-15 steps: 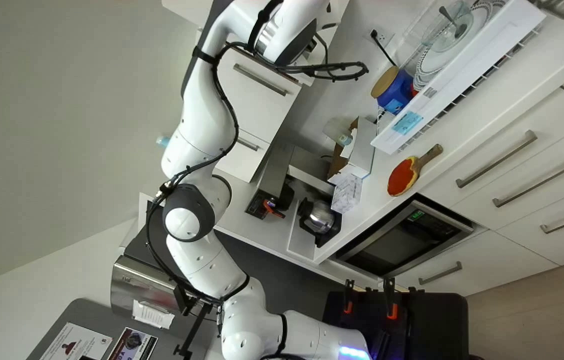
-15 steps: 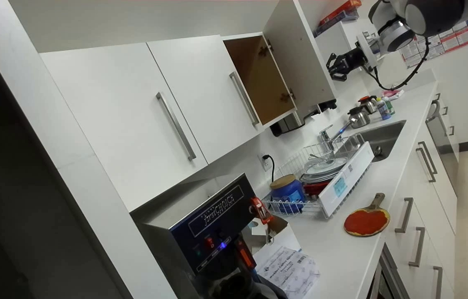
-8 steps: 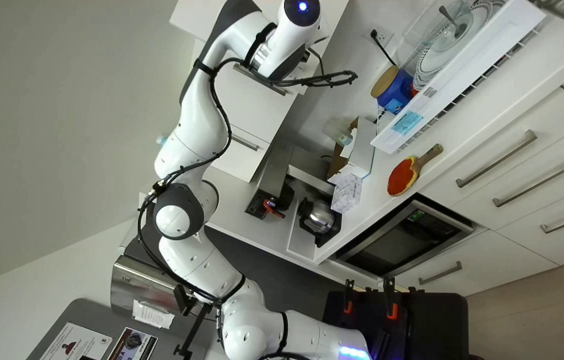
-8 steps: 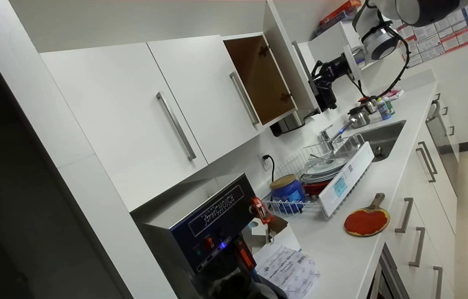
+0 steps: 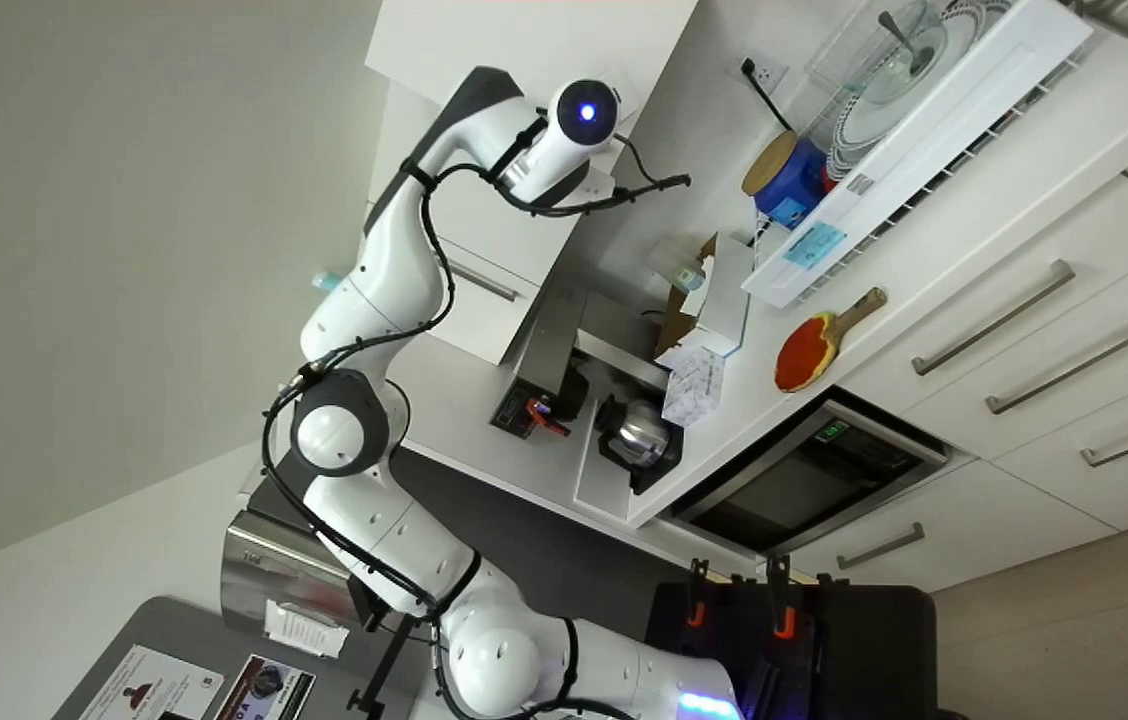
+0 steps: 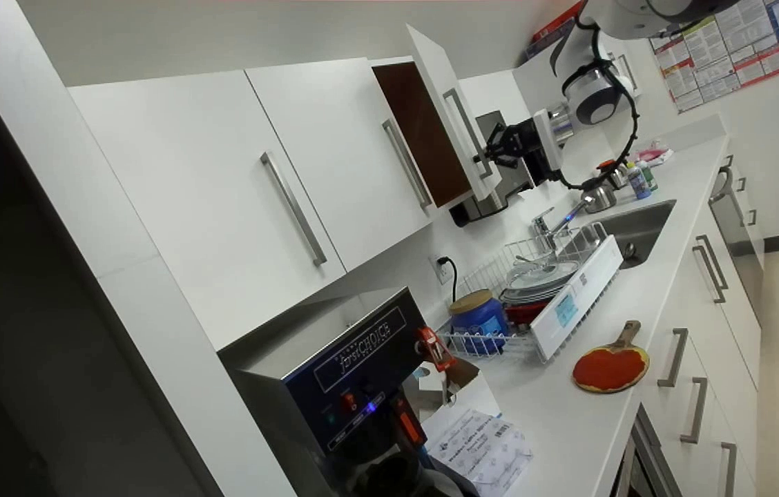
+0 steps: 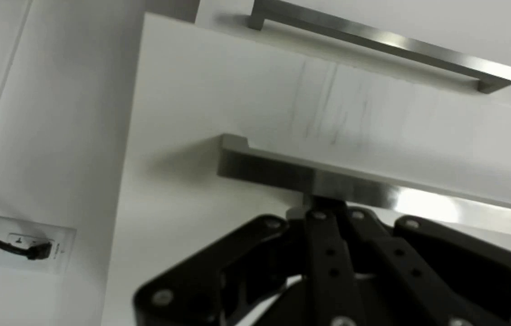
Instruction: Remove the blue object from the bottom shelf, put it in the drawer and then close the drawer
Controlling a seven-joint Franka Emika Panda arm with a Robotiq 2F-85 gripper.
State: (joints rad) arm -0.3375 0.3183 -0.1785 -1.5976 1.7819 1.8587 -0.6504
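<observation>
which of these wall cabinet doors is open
The right-hand cabinet door in an exterior view, by the gripper: brown interior shows beside it, while the left door and middle door are shut.

end effector [image 7: 328,209]: 1 | paddle [image 6: 610,371]: 1 | blue jar [image 6: 476,320]: 1 | far bottles [image 6: 637,183]: apparently 2

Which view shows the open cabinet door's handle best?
The wrist view: the handle is largest there, right by the jaws, though one end leaves the frame. An exterior view shows it smaller but nearly whole; elsewhere I can't make it out.
</observation>
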